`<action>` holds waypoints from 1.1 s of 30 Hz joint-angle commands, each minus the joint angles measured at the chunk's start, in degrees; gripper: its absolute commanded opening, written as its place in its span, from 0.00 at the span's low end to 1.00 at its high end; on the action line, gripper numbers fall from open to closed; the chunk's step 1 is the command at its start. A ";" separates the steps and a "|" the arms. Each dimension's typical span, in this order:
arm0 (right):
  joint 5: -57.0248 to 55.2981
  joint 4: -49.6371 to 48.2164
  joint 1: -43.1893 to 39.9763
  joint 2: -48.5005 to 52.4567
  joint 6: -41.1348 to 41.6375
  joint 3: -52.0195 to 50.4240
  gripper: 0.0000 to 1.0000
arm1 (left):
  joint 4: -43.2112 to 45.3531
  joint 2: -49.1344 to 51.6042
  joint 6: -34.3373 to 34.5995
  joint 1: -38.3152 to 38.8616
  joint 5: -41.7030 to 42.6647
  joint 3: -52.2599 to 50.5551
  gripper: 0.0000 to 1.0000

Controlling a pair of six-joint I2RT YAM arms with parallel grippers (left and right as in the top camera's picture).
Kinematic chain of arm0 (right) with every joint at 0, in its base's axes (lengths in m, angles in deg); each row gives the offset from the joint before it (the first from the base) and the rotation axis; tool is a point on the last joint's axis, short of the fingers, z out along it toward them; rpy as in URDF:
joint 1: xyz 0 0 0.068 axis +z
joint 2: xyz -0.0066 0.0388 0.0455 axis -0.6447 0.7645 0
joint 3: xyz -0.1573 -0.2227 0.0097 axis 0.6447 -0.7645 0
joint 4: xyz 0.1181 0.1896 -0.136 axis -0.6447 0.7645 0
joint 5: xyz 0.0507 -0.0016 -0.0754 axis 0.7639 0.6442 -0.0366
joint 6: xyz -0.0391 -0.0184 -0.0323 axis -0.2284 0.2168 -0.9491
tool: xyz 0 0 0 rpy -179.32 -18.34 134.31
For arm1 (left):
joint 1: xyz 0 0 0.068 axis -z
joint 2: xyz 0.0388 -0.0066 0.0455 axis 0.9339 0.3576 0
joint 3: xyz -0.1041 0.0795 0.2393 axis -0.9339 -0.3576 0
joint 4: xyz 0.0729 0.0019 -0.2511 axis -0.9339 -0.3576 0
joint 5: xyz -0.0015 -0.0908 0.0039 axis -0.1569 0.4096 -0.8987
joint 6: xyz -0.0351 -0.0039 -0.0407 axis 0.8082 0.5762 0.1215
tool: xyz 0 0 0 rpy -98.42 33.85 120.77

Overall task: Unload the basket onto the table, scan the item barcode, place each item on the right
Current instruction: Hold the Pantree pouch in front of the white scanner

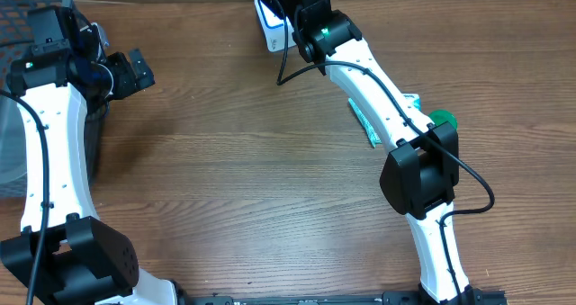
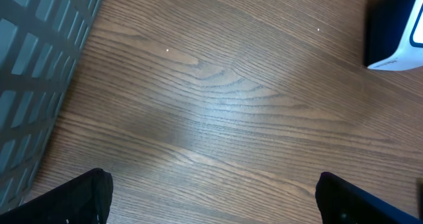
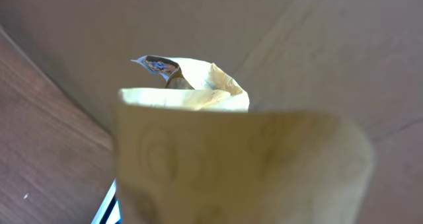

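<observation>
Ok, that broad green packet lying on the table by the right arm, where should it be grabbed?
Across its shorter side, around the middle of the green packet, coming straight down. It lies flat and broad on the table, so jaws would likely need turning square to its slanted long axis.

The item is a pale tan pouch (image 3: 244,164). It fills the lower middle of the right wrist view and looks blurred, with a crumpled top edge and a small printed corner. The white barcode scanner (image 1: 267,22) stands at the upper middle of the overhead frame, and its face is lit blue.
</observation>
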 commanded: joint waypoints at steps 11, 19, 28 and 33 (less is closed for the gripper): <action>-0.59 0.24 0.28 3.17 0.09 -0.15 0.22 | 0.07 0.11 0.33 0.17 -0.57 0.55 1.00; -0.17 4.13 0.87 4.24 0.44 -0.15 0.22 | 0.07 0.11 0.33 0.17 -0.57 0.55 1.00; 3.08 8.76 0.98 4.26 1.01 -0.15 0.22 | 0.07 0.11 0.33 0.15 -0.57 0.55 1.00; 3.58 9.18 0.98 4.26 4.94 -0.15 0.23 | 0.07 0.11 0.33 0.17 -0.57 0.55 1.00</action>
